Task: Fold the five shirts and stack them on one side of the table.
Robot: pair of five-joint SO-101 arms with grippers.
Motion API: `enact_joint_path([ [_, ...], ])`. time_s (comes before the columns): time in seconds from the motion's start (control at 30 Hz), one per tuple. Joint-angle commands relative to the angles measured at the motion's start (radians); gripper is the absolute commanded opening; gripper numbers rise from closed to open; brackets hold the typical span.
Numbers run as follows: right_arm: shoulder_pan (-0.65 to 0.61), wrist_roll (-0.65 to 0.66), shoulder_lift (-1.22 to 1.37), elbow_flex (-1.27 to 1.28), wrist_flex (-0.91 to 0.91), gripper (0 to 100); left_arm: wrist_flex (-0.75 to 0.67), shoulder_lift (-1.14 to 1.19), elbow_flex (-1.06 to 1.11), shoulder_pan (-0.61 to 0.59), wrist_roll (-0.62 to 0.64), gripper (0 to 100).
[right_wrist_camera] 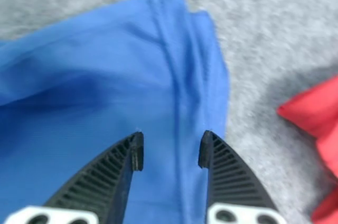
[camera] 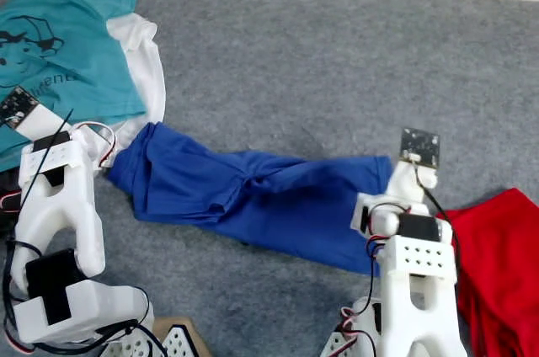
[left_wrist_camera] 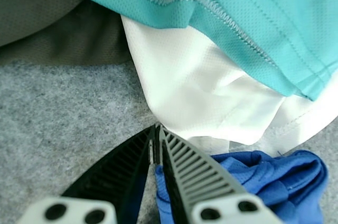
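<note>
Now right claw (right_wrist_camera: 169, 150) parted, empty, over hem of blue shirt (right_wrist_camera: 95, 92); left claw (left_wrist_camera: 157, 147) closed at its other end, grip on cloth unclear; red shirt (right_wrist_camera: 317, 113) cut off at edge.

Blue shirt (camera: 253, 197) between left arm (camera: 55, 205) and right arm (camera: 413, 264), red shirt (camera: 497, 264) beside the latter.

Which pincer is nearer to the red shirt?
Right. The right pincer hangs over the blue shirt's end, beside the red shirt; the left pincer is at the shirt's opposite end.
</note>
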Motion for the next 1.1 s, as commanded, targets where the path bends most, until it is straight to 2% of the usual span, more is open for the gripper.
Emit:
enact_joint_path([
  [0.0, 0.058, 0.029, -0.018, -0.004, 0.016, 18.4, 0.0, -0.002, -0.018, 0.021, -0.002, 1],
  [0.37, 0.147, 0.08, -0.01, 0.039, 0.01, 18.5, 0.0, -0.002, -0.016, 0.031, -0.002, 1],
  [0.53, 0.136, 0.109, -0.007, 0.097, -0.05, 18.5, 0.0, -0.002, -0.016, 0.031, -0.002, 1],
  [0.7, 0.067, 0.115, -0.005, 0.13, -0.097, 18.5, 0.003, -0.002, -0.016, 0.027, -0.002, 1],
  [0.97, 0.067, 0.114, 0.001, 0.136, -0.12, 18.5, 0.005, -0.002, -0.016, 0.027, -0.002, 1],
  [1.07, 0.062, 0.086, 0.079, 0.125, -0.142, 18.8, 0.005, -0.002, -0.015, 0.027, -0.002, 1],
])
